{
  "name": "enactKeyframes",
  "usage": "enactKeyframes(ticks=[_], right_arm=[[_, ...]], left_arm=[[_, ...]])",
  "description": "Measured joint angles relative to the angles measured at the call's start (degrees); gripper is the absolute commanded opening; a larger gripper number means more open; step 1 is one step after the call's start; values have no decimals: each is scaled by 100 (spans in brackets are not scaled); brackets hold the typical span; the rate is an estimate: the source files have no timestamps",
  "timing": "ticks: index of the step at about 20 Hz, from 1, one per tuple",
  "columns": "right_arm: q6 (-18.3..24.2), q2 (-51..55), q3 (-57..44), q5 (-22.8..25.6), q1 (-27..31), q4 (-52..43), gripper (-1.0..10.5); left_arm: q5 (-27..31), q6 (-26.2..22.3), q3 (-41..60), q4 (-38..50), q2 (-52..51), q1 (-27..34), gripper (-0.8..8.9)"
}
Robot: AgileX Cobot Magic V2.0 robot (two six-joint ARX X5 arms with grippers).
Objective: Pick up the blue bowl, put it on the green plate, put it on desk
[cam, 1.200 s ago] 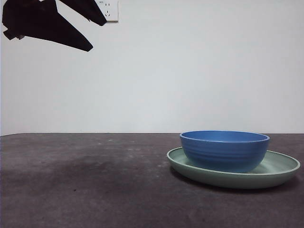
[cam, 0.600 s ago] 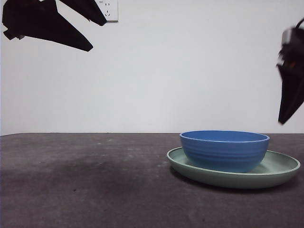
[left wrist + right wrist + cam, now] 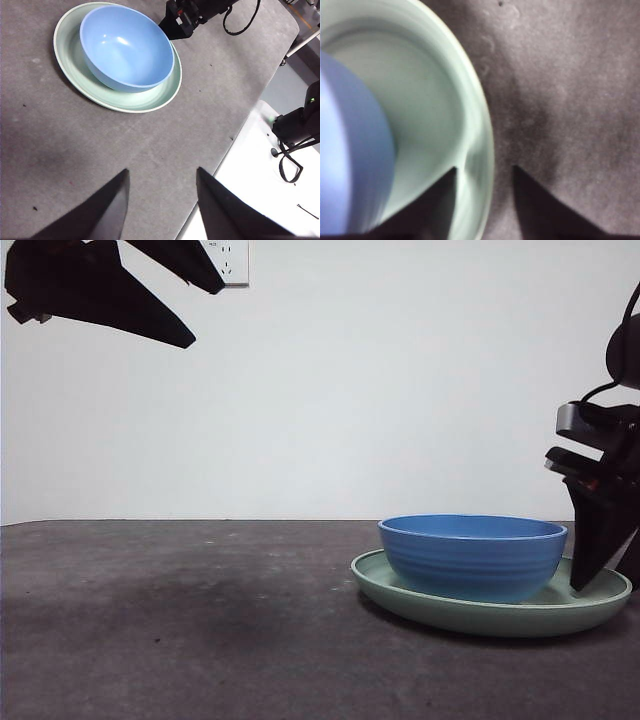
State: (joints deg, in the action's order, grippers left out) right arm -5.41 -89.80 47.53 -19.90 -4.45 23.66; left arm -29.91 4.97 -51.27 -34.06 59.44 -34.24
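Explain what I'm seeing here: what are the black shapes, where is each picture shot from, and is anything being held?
This is a two-armed table robot. One picture looks level across the desk; the other two come from cameras on each wrist. The blue bowl sits in the green plate. The black wedges are claws. The right claw is down at the plate's edge, open, one jaw inside the rim and one outside, gripping nothing yet. The left claw waits high and away, open and empty; it is the dark shape at the top corner of the level view.
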Motion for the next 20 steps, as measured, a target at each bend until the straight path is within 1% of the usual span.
enactKeyframes(ticks=[1,3,9,13,16,20], right_arm=[[0,-4,0,2,0,-35,10],[-9,-4,0,0,7,-129,8],[-208,55,11,-144,46,-164,8],[-275,455,11,-271,50,-155,8],[-396,697,11,-496,50,-146,8],[-675,828,11,-780,28,-275,8]], left_arm=[[0,0,0,0,0,0,218],[0,0,0,0,0,0,218],[0,0,0,2,0,0,218],[0,2,0,2,0,0,218],[0,0,0,2,0,0,218],[0,0,0,2,0,0,218]])
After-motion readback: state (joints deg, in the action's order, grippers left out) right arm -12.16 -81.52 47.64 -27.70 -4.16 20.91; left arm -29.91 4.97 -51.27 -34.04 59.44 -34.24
